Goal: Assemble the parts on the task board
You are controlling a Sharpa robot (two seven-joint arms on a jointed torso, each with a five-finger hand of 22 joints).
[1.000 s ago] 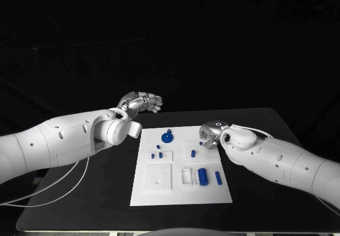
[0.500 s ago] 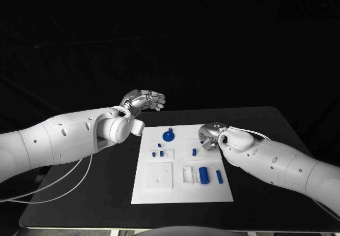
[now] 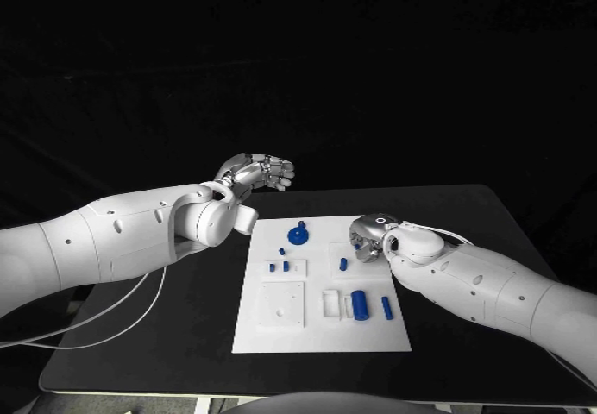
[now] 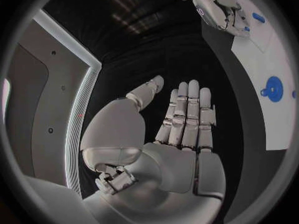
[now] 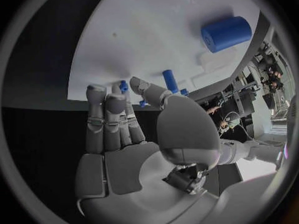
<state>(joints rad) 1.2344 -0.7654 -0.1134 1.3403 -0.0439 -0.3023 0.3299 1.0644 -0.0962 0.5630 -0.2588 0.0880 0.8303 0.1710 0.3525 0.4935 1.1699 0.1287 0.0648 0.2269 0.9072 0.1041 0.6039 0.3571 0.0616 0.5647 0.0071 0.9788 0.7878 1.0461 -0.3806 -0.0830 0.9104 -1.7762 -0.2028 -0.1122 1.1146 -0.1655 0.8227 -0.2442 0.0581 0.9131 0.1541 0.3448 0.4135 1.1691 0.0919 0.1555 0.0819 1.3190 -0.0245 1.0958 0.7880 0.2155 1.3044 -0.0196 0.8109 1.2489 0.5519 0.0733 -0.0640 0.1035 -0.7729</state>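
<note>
The white task board point(image 3: 317, 332) lies mid-table. On it are a round blue part point(image 3: 298, 234), small blue pegs point(image 3: 285, 266) and a thick blue cylinder point(image 3: 360, 305) beside a slimmer blue piece point(image 3: 386, 307). My right hand point(image 3: 369, 233) is down on the board's far right part; its thumb and a finger are still open around a small blue peg point(image 5: 123, 86) standing at the board. My left hand point(image 3: 258, 171) hangs raised off the board's far left corner. Its palm point(image 4: 181, 134) is flat, its fingers slightly curled and close together, and it holds nothing.
The board carries raised white blocks, a square one point(image 3: 281, 304) at the near left and a narrow one point(image 3: 329, 304) by the cylinder. Black table point(image 3: 162, 345) surrounds the board on all sides. My right forearm point(image 3: 498, 289) lies over the table's right side.
The whole picture has shifted a little, so the camera moved. Against the board, my right hand has moved slightly down and left; no part has visibly moved.
</note>
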